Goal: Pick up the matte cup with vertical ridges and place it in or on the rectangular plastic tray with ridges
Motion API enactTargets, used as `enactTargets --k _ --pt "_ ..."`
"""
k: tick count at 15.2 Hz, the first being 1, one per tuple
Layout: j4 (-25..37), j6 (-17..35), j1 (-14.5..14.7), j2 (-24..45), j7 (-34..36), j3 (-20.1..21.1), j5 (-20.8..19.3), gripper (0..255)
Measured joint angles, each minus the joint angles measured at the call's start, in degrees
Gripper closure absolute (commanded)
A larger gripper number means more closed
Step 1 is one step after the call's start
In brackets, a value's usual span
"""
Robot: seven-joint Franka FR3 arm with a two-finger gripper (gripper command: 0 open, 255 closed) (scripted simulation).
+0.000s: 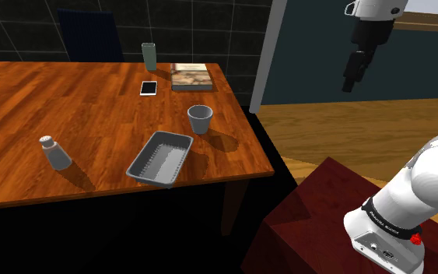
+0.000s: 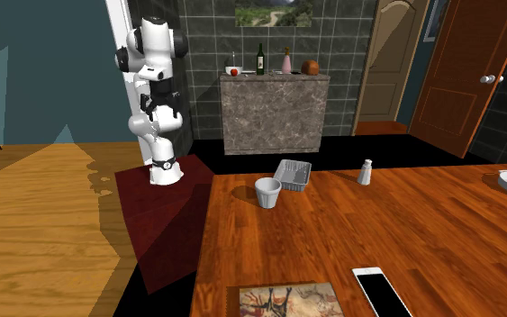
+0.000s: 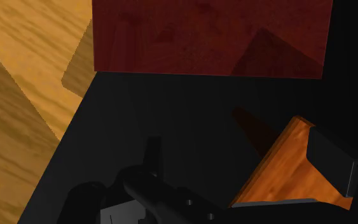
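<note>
1. Cannot tell the opening of the gripper (image 1: 348,84), raised high, well apart from the table (image 1: 22,101), touching nothing there.
2. Grey cup (image 1: 200,118) upright on the table, near the grey tray (image 1: 160,157), not touching.

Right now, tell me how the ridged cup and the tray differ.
The cup is round; the tray is rectangular. The cup stands taller than the tray's low walls. The tray covers more of the table than the cup. Both are grey, open-topped, look empty and stand apart on the wooden table.
</note>
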Motion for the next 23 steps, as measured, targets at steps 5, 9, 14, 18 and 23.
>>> enactTargets --k 5,9,14,18,23 --pt "0.2 4.8 0.6 4.3 2.2 1.3 2.0 0" --pt "0.3 12.3 1.2 11.1 4.6 2.8 4.1 0" --pt "3.1 19.6 2.3 19.6 8.3 5.3 6.7 0" --pt "6.8 24.9 2.7 27.3 10.1 6.4 7.7 0" --pt "12.2 30.4 3.2 36.6 12.4 7.7 8.4 0"
